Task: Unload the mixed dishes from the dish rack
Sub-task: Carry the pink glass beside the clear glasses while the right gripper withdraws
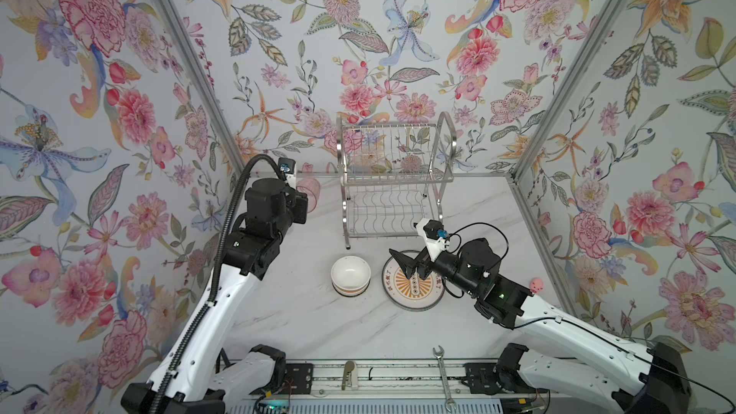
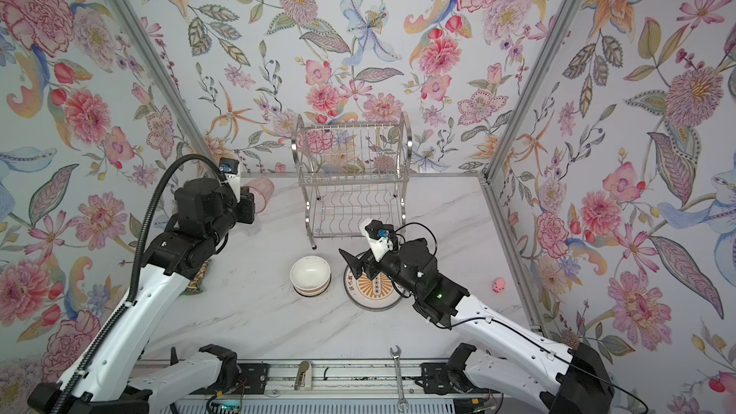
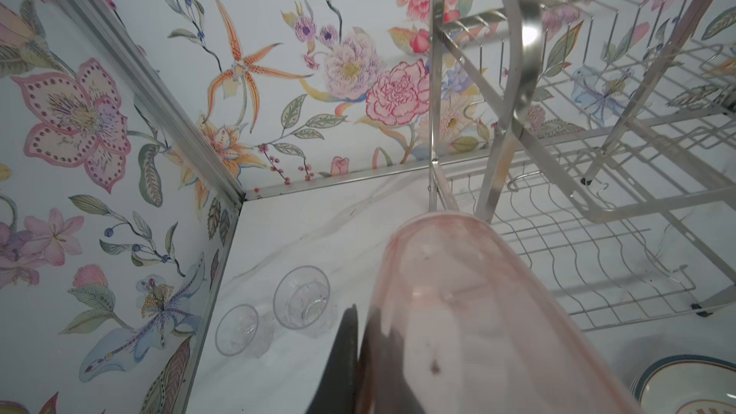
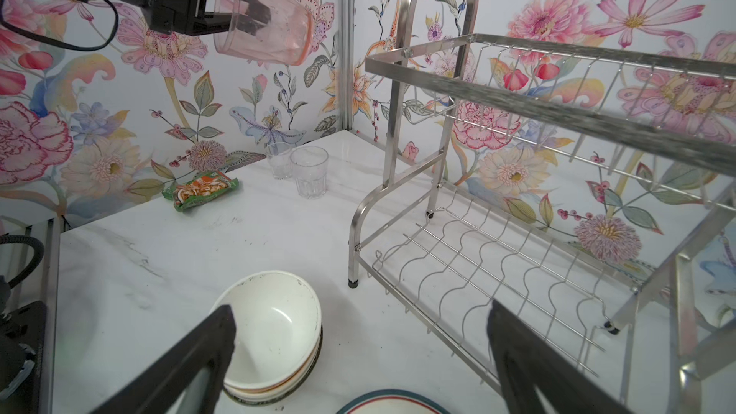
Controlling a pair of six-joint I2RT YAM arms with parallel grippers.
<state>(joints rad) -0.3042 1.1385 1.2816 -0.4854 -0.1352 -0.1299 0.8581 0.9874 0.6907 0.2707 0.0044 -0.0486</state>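
Though the rack [image 1: 394, 181] stands bare, one pink cup [image 4: 286, 37] (clamped in the left gripper [image 4: 251, 9]) awaits placing; right gripper [image 4: 360, 312] gapes, empty.

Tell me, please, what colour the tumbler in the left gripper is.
Translucent pink; the tumbler shows best in the right wrist view.

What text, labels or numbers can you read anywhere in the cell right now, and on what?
On the plate: orange characters around the sunburst, too blurred to read.
On the snack packet: print too small to read.
On the wrench: no marking legible.
On the bowls, pink tumbler, clear tumblers and dish rack: none visible.
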